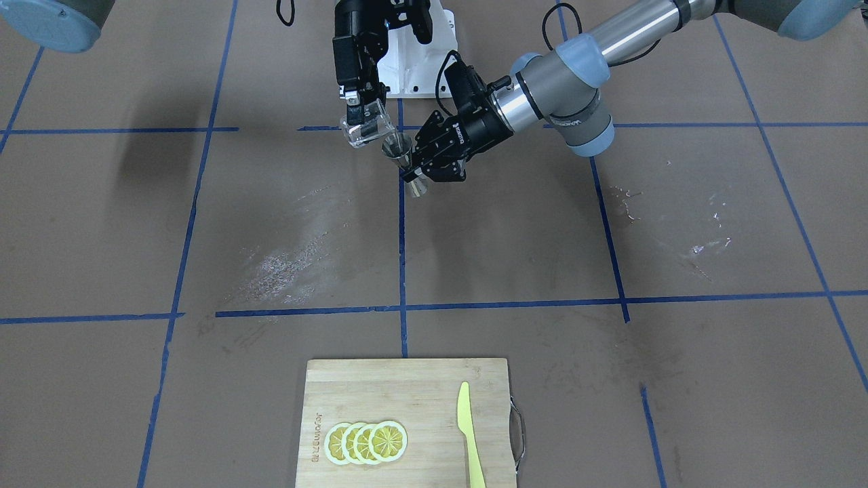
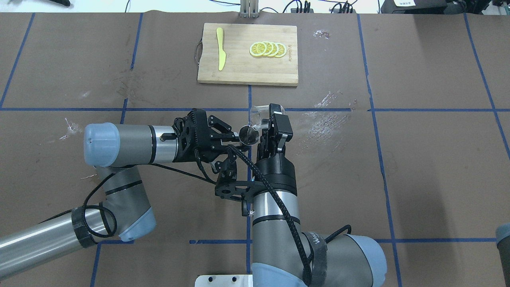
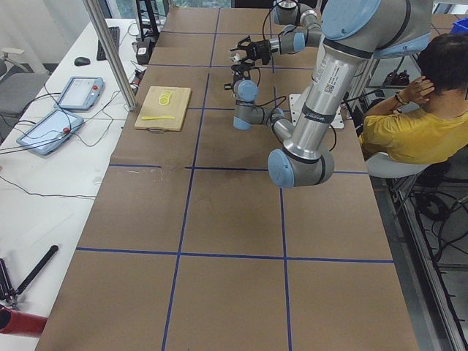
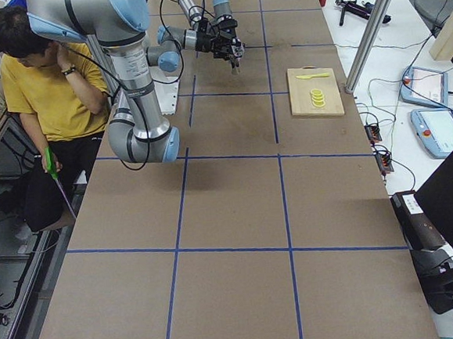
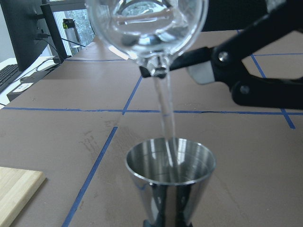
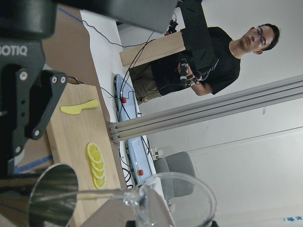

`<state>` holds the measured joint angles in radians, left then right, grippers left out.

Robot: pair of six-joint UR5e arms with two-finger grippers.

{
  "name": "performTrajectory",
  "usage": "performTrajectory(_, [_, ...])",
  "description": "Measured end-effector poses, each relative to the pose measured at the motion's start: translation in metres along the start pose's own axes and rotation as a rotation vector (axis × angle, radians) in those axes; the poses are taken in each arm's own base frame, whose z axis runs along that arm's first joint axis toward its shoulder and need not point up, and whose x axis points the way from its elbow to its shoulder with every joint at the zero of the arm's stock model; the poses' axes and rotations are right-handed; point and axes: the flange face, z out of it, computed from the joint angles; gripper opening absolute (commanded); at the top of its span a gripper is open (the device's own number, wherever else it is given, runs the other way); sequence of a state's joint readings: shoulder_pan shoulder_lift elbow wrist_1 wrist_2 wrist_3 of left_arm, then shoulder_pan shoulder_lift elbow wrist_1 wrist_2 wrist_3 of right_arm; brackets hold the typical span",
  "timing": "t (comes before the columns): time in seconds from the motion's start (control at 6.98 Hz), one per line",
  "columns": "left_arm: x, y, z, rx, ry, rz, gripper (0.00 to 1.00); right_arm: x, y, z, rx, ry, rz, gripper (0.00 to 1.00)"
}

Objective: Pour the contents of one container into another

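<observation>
The clear glass tumbler [image 1: 367, 126] is tipped over, and my right gripper [image 1: 358, 108] is shut on it. A thin stream of water [image 5: 165, 111] runs from the tumbler's lip [image 5: 147, 28] into the top cup of the steel jigger [image 5: 170, 177]. The jigger [image 1: 405, 160] is held above the table, a little tilted, and my left gripper [image 1: 411, 169] is shut on its waist. In the overhead view the tumbler [image 2: 258, 115] sits just beyond the jigger [image 2: 248, 135]. The right wrist view shows the tumbler's rim [image 6: 176, 203] beside the jigger's mouth [image 6: 49, 194].
A wooden cutting board [image 1: 380, 393] lies at the table's far side, carrying lemon slices [image 1: 366, 442] and a yellow knife [image 1: 468, 434]. White dried marks [image 1: 285, 264] streak the brown table cover. A seated person [image 3: 409, 124] is beside the robot's base.
</observation>
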<state>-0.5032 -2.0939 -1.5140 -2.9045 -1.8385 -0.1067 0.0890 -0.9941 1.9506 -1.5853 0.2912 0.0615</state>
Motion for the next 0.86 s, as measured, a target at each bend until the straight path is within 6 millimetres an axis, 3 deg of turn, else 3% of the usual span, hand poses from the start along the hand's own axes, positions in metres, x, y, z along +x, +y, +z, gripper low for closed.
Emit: performTrajectory(0.86, [0.0004,-0.0011,-0.0006,0.005,0.001,0.001,0.0,-0.0012,-0.004,0.0011,-0.025,0.032,-0.171,0.0])
